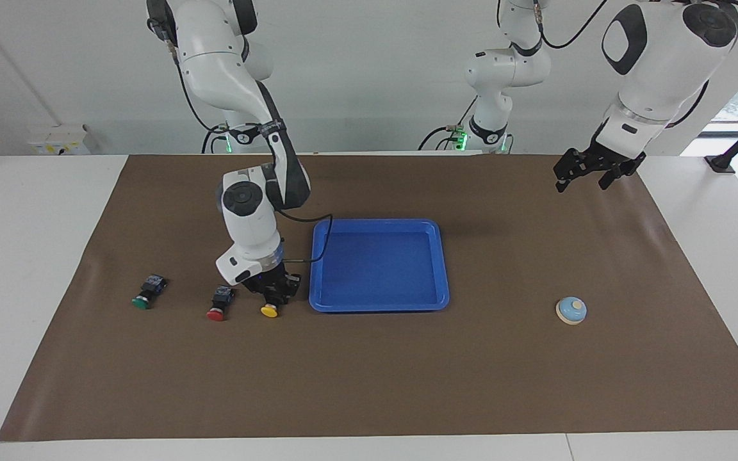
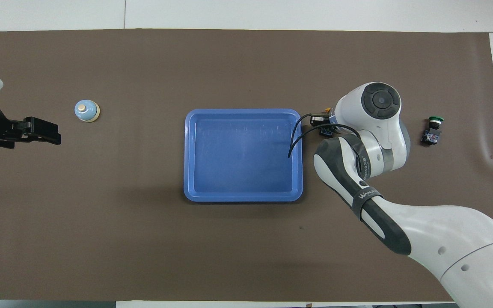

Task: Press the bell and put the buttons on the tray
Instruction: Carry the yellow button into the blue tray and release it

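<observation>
My right gripper (image 1: 273,296) is down on the mat beside the blue tray (image 1: 378,307), shut on the black body of the yellow button (image 1: 270,311), whose cap points away from the robots. The red button (image 1: 218,305) and the green button (image 1: 148,292) lie in the same row, toward the right arm's end. In the overhead view the wrist covers the red button and leaves only a sliver of the yellow button (image 2: 327,111). The light-blue bell (image 1: 571,310) stands toward the left arm's end. My left gripper (image 1: 582,177) hangs open and empty in the air over the mat there.
A brown mat (image 1: 369,384) covers most of the white table. The tray (image 2: 243,197) has nothing in it. A black cable from the right wrist loops over the tray's corner. The green button (image 2: 432,130) and the bell (image 2: 86,111) stand apart from the arms.
</observation>
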Robot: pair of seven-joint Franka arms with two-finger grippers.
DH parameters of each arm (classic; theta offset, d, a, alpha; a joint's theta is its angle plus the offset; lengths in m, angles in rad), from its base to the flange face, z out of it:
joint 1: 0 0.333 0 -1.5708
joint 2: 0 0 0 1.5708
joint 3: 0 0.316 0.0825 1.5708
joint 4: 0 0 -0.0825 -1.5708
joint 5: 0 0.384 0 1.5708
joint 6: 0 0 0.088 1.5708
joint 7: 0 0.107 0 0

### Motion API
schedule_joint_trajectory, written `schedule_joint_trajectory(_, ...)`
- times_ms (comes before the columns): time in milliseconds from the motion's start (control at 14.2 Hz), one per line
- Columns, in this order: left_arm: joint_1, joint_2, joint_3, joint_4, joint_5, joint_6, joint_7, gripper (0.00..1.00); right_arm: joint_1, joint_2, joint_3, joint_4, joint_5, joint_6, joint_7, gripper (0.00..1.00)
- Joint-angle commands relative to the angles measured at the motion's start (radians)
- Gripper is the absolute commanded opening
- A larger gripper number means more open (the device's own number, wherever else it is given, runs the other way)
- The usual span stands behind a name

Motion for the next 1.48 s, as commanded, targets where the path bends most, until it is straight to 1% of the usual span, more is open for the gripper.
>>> schedule_joint_trajectory(0,-0.007,-0.007,0.008,-0.006,-0.022,-0.01,0.0,1.0,-0.002,-0.024,0.002,0.048,-0.018,-0.094,0.023,0.0)
schedule_joint_trajectory(141,-0.007,-0.008,0.008,-0.006,-0.022,-0.015,-0.003,1.0,0.01,-0.035,0.003,0.128,-0.017,-0.211,0.019,0.0)
schedule_joint_trajectory(212,-0.008,-0.008,0.008,0.0,-0.021,-0.012,-0.003,1.0,0.033,-0.036,0.003,0.165,-0.012,-0.266,0.019,0.0)
schedule_joint_trajectory(353,-0.004,-0.01,0.008,0.003,-0.021,-0.006,-0.003,1.0,0.119,-0.043,0.003,0.216,-0.001,-0.344,0.029,0.0)
schedule_joint_trajectory(424,0.004,-0.01,0.01,0.003,-0.019,-0.007,-0.003,1.0,0.148,-0.043,0.005,0.223,0.0,-0.355,0.029,0.0)
schedule_joint_trajectory(565,0.01,-0.011,0.015,0.003,-0.019,-0.006,-0.003,1.0,0.204,-0.047,0.005,0.204,0.002,-0.34,0.03,0.0)
schedule_joint_trajectory(706,0.009,-0.011,0.013,0.003,-0.019,-0.006,-0.003,1.0,0.234,-0.049,0.005,0.144,0.005,-0.29,0.039,0.0)
schedule_joint_trajectory(989,0.01,-0.011,0.013,0.003,-0.019,-0.006,-0.003,1.0,0.273,-0.053,0.005,-0.006,0.017,-0.121,0.078,0.0)
schedule_joint_trajectory(1201,0.009,-0.011,0.013,0.003,-0.019,-0.006,-0.003,1.0,0.273,-0.058,0.006,-0.022,0.019,-0.115,0.107,0.0)
schedule_joint_trajectory(1271,0.009,-0.011,0.013,0.003,-0.019,-0.006,-0.003,1.0,0.274,-0.058,0.006,-0.02,0.019,-0.115,0.139,0.87)
schedule_joint_trajectory(1342,0.009,-0.011,0.013,0.003,-0.019,-0.006,-0.003,1.0,0.284,-0.058,0.009,-0.007,0.019,-0.128,0.172,1.0)
schedule_joint_trajectory(1413,0.009,-0.011,0.013,0.003,-0.019,-0.006,-0.003,1.0,0.284,-0.072,0.009,-0.005,0.019,-0.141,0.191,1.0)
